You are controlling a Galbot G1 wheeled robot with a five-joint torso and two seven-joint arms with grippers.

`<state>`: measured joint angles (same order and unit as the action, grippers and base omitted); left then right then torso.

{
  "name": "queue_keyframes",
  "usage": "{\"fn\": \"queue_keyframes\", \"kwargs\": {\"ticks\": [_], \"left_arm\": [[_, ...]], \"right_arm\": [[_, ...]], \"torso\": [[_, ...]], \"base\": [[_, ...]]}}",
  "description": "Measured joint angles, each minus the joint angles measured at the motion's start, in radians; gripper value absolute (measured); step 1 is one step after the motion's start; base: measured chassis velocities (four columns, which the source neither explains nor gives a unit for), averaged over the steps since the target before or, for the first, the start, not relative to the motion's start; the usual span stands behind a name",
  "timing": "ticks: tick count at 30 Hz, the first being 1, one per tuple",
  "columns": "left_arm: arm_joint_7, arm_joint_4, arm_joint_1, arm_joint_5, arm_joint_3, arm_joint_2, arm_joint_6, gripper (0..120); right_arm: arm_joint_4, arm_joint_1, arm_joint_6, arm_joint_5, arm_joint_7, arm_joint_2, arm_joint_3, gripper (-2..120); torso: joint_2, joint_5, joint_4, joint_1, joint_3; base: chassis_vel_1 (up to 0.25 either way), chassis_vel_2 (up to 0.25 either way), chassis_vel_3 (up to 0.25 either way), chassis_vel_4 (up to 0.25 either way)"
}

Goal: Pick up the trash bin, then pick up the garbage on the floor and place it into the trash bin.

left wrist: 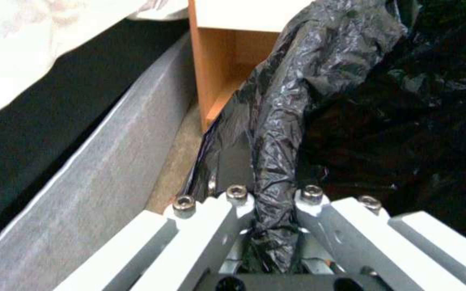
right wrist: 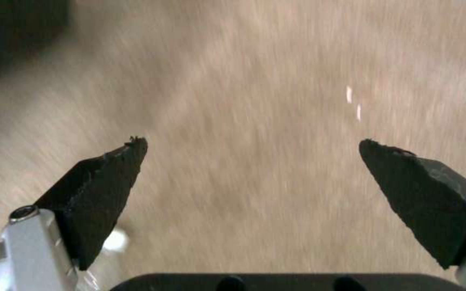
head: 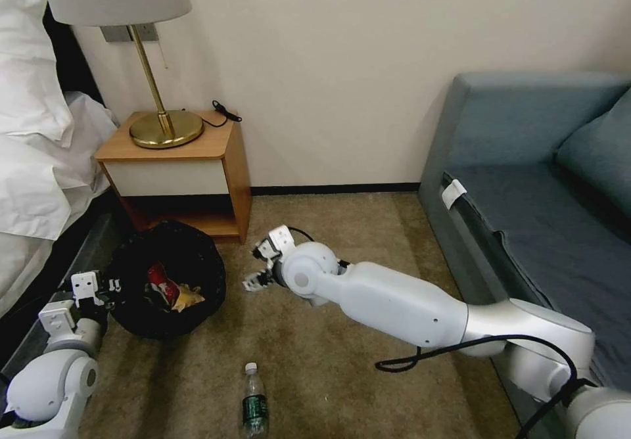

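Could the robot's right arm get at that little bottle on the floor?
Probably yes. The right tool hangs open over bare carpet, and nothing lies between it and the bottle. The left tool is busy gripping the trash bin.

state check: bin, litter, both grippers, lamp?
trash bin: upright beside the nightstand, black bag rim clamped by left gripper.
red-and-white wrapper: inside bin.
yellow wrapper: inside bin.
bottle: on carpet, outside bin.
left gripper: shut on bin's rim.
right gripper: open, empty, above bare carpet.
lamp: standing on nightstand, looks unlit.
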<state>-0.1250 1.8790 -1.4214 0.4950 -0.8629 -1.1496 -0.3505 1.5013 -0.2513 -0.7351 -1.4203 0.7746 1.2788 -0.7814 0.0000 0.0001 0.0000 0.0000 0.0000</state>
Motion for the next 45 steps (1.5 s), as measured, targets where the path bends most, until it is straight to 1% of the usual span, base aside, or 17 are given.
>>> {"fn": "queue_keyframes", "kwargs": {"ticks": [1,2,4,6,7,8,10,12,15,18,25,27,32,41,45], "left_arm": [[0.000,0.000,0.000,0.000,0.000,0.000,0.000,1],[-0.022,0.009,0.003,0.007,0.000,-0.003,-0.020,1],[-0.030,0.013,0.005,0.009,0.000,-0.004,-0.028,1],[-0.055,0.021,0.013,0.012,0.000,-0.005,-0.066,1],[-0.055,0.021,0.013,0.012,0.000,-0.005,-0.066,1],[-0.068,0.023,0.018,0.021,0.000,-0.004,-0.088,1],[-0.074,0.024,0.020,0.027,0.000,-0.004,-0.097,1],[-0.090,0.026,0.027,0.044,0.000,-0.003,-0.118,1],[-0.096,0.026,0.030,0.050,0.001,-0.003,-0.125,1],[-0.111,0.028,0.037,0.066,0.001,-0.004,-0.138,1],[-0.125,0.030,0.047,0.089,0.000,0.001,-0.151,1],[-0.132,0.035,0.052,0.103,-0.001,0.004,-0.155,1],[-0.136,0.047,0.056,0.115,-0.001,0.008,-0.157,1],[-0.143,0.070,0.061,0.132,0.002,0.009,-0.164,1],[-0.145,0.072,0.073,0.142,0.005,0.012,-0.170,1]], "right_arm": [[0.000,0.000,0.000,0.000,0.000,0.000,0.000,100],[-0.009,-0.031,-0.005,-0.008,0.014,-0.005,-0.014,100],[-0.009,-0.043,-0.005,-0.014,0.018,-0.005,-0.019,100],[-0.004,-0.085,-0.005,-0.048,0.039,-0.001,-0.036,100],[-0.004,-0.085,-0.005,-0.048,0.039,-0.001,-0.036,100],[0.000,-0.097,-0.005,-0.073,0.045,0.005,-0.047,100],[0.002,-0.102,-0.005,-0.085,0.047,0.008,-0.053,100],[0.006,-0.111,-0.005,-0.131,0.052,0.019,-0.072,100],[0.006,-0.112,-0.005,-0.161,0.053,0.029,-0.086,100],[-0.006,-0.112,-0.004,-0.205,0.053,0.056,-0.119,100],[-0.037,-0.117,-0.002,-0.220,0.052,0.090,-0.166,100],[-0.053,-0.108,-0.002,-0.240,0.051,0.107,-0.199,100],[-0.064,-0.084,-0.001,-0.271,0.049,0.121,-0.230,100],[-0.080,-0.104,-0.001,-0.271,0.043,0.139,-0.253,100],[-0.114,-0.116,0.000,-0.255,0.019,0.161,-0.264,100]], "torso": [[0.000,0.0000,0.0000,0.000,0.000],[0.000,0.0000,-0.0001,0.000,0.000],[0.000,0.0000,-0.0001,0.000,0.000],[0.000,0.0000,-0.0002,0.000,0.000],[0.000,0.0000,-0.0002,0.000,0.000],[0.000,-0.0001,0.0000,0.000,0.000],[0.000,-0.0001,0.0001,0.000,0.000],[0.000,-0.0001,0.0000,0.000,0.000],[0.000,-0.0002,0.0000,0.000,0.000],[0.000,-0.0001,0.0001,0.000,0.000],[0.000,-0.0002,0.0001,0.000,0.000],[0.000,-0.0002,0.0000,0.000,0.000],[0.000,-0.0003,0.0001,0.000,0.000],[0.000,-0.0002,0.0000,0.000,0.000],[0.000,-0.0003,-0.0001,0.000,0.000]], "base": [[0.000,0.000,0.000,0.000],[0.000,0.000,0.000,0.000],[0.000,0.000,0.000,0.000],[0.000,0.000,0.000,0.000],[0.000,0.000,0.000,0.000],[0.000,0.000,0.000,0.000],[0.000,0.000,0.000,0.000],[0.000,0.000,0.000,0.000],[0.000,0.000,0.000,0.000],[0.000,0.000,0.000,0.000],[0.000,0.000,0.000,0.000],[0.000,0.000,0.000,0.000],[0.000,0.000,0.000,0.000],[0.000,0.000,0.000,0.000],[0.000,0.000,0.000,0.000]]}}
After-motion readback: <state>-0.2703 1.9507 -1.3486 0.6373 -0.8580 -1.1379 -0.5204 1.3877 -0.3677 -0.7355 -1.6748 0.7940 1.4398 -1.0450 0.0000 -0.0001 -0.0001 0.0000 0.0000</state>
